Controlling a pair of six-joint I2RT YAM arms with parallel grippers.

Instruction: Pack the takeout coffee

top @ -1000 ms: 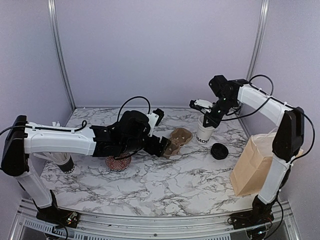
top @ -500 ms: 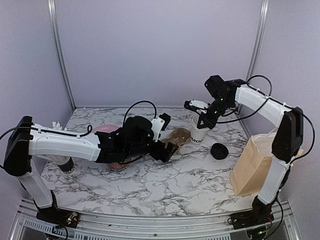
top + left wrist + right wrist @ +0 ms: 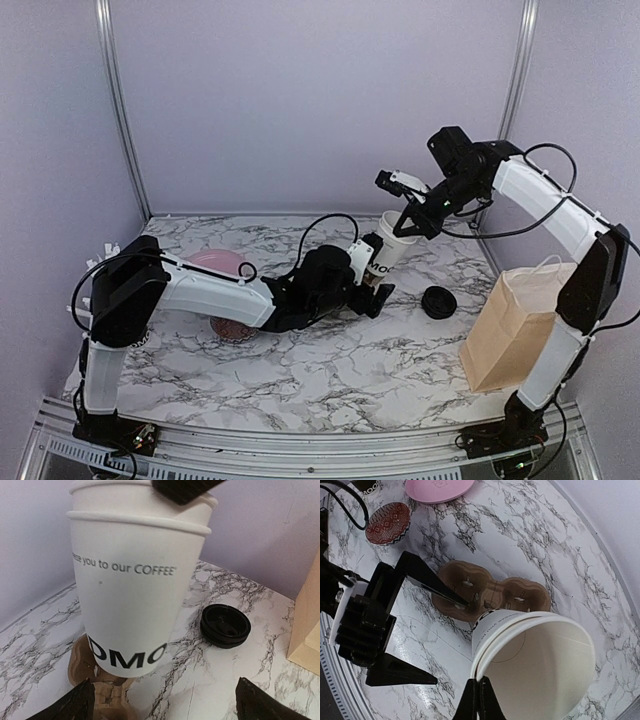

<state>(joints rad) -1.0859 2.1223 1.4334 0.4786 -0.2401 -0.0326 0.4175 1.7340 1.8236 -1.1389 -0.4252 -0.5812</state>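
My right gripper [image 3: 479,699] is pinched shut on the rim of the lidless cup [image 3: 135,605], which hangs tilted at centre frame over the pulp tray [image 3: 490,592]. Below it my left gripper [image 3: 165,702] gapes wide, empty. The cup looks like light, crushable paper (its lid [image 3: 225,626] lies lower right), so I'd grasp gently, low on the wall.

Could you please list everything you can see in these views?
paper cup: apparently two nested, white, lifted near the tray
lid: one, black, on the table, right of the tray
cup tray: one, brown, mid-table
plate: one, pink, left
bowl: one, red patterned, near the plate
dark cup: one, left edge
paper bag: one, brown, right
table: one, marble
left hand: black, open beside the cup
right hand: black, shut on the cup rim
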